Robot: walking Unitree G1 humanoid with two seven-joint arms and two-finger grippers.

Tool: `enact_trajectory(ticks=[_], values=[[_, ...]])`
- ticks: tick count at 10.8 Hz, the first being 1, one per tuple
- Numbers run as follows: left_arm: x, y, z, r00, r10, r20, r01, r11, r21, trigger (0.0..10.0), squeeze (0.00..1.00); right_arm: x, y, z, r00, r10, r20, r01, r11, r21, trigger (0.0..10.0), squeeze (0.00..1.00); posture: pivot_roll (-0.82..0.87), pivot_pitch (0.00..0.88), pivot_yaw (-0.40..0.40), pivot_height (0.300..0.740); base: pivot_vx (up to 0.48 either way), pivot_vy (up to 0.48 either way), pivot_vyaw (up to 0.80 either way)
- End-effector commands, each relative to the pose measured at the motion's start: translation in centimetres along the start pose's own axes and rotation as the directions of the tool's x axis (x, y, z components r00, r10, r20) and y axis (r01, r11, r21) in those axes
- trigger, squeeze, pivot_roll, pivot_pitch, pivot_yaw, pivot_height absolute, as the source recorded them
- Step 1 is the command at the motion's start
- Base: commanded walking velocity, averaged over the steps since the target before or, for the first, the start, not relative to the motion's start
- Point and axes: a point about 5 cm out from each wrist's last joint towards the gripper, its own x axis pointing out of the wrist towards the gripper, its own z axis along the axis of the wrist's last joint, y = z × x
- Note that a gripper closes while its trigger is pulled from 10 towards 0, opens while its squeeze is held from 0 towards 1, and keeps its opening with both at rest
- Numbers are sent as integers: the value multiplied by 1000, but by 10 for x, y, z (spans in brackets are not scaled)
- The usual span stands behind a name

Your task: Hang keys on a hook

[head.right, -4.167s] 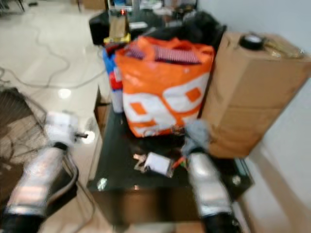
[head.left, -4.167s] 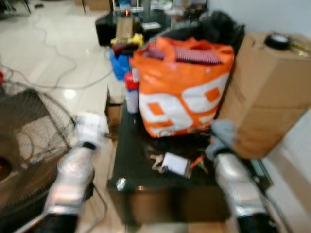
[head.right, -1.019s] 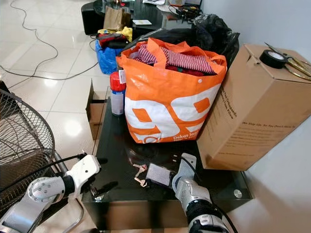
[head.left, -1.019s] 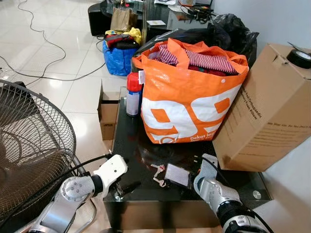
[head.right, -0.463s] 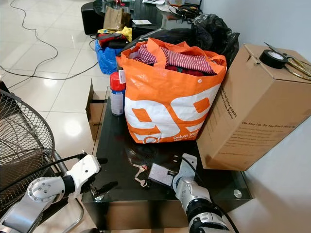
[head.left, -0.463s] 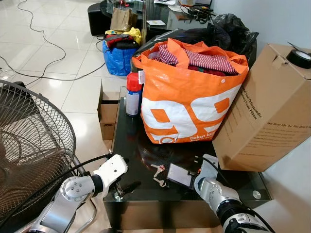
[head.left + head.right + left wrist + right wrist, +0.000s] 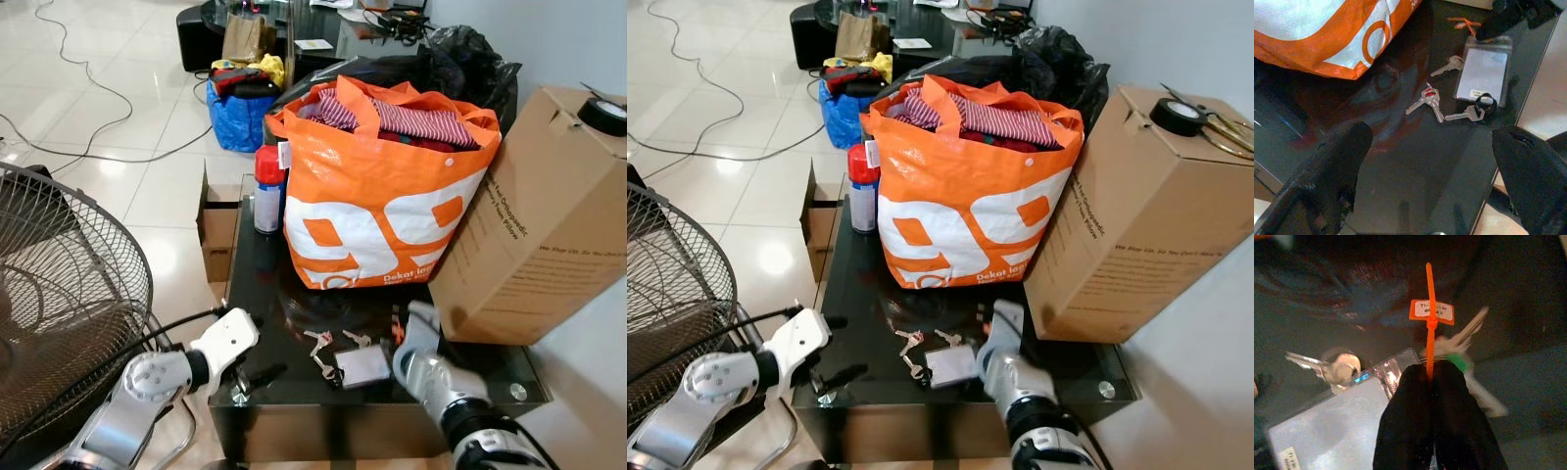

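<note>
Several loose silver keys (image 7: 319, 344) lie spread on the black glass table (image 7: 257, 294), beside a clear badge holder (image 7: 361, 364) near the front edge. In the left wrist view the keys (image 7: 1426, 100) sit between the badge holder (image 7: 1484, 73) and the orange bag. My right gripper (image 7: 1427, 376) is down on the table by the badge holder, shut on a thin orange tie (image 7: 1430, 308) with a small tag, and a key with a green part lies just past it. My left gripper (image 7: 1431, 133) hovers open at the table's front left corner, short of the keys.
A full orange shopping bag (image 7: 382, 196) and a big cardboard box (image 7: 549, 225) stand close behind the keys. A red-capped spray can (image 7: 266, 191) stands at the back left. A floor fan (image 7: 59, 294) is close on my left, with cables and bags on the floor beyond.
The badge holder has swung nearer the table's front edge and the keys now lie spread out beside it. My right gripper moved down and closed. The left arm has moved lower.
</note>
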Motion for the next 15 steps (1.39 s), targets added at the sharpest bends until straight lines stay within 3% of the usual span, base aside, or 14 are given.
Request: enact_trajectory(ticks=[1, 4, 5, 6, 8, 10, 11, 13, 15], values=[[3, 1, 5, 1000, -9, 15, 9, 1000, 9, 10000, 733, -4, -8, 2, 1000, 12, 16, -12, 999, -39, 0, 0, -10, 0, -96, 740, 0, 0, 0], [5, 7, 8, 999, 26, 40, -26, 1000, 6, 10000, 729, -25, -11, 8, 986, 145, 86, -131, 980, -151, 0, 0, -31, 0, -79, 740, 0, 0, 0], [2, 13, 16, 990, 97, 105, -92, 994, -54, 10000, 733, -43, -12, 24, 951, 202, 235, -153, 965, -213, 0, 0, -32, 0, -78, 740, 0, 0, 0], [-2, 19, 23, 976, 163, 147, -151, 985, -88, 10000, 729, -56, -11, 33, 915, 260, 310, -195, 955, -223, 0, 0, -29, 0, -76, 740, 0, 0, 0], [-19, 43, 47, 888, 392, 239, -370, 919, -136, 10000, 733, -90, -8, 50, 831, 323, 453, -228, 940, -253, 0, 0, -22, 0, -60, 740, 0, 0, 0], [-28, 52, 65, 800, 527, 287, -504, 850, -155, 10000, 729, -111, -8, 59, 774, 318, 548, -214, 945, -246, 0, 0, -20, 0, -51, 740, 0, 0, 0], [-28, 53, 70, 762, 582, 286, -549, 813, -192, 10000, 341, -118, -12, 63, 760, 280, 587, -182, 958, -222, 0, 0, -19, 0, -52, 740, 0, 0, 0], [-27, 55, 68, 697, 670, 256, -630, 742, -228, 10000, 259, -121, -11, 70, 752, 228, 619, -125, 971, -205, 0, 0, -30, 0, -57, 740, 0, 0, 0], [-27, 51, 76, 663, 703, 258, -649, 712, -269, 10000, 239, -123, -13, 77, 749, 205, 631, -106, 976, -190, 0, 0, 14, 0, -81, 740, 0, 0, 0]])
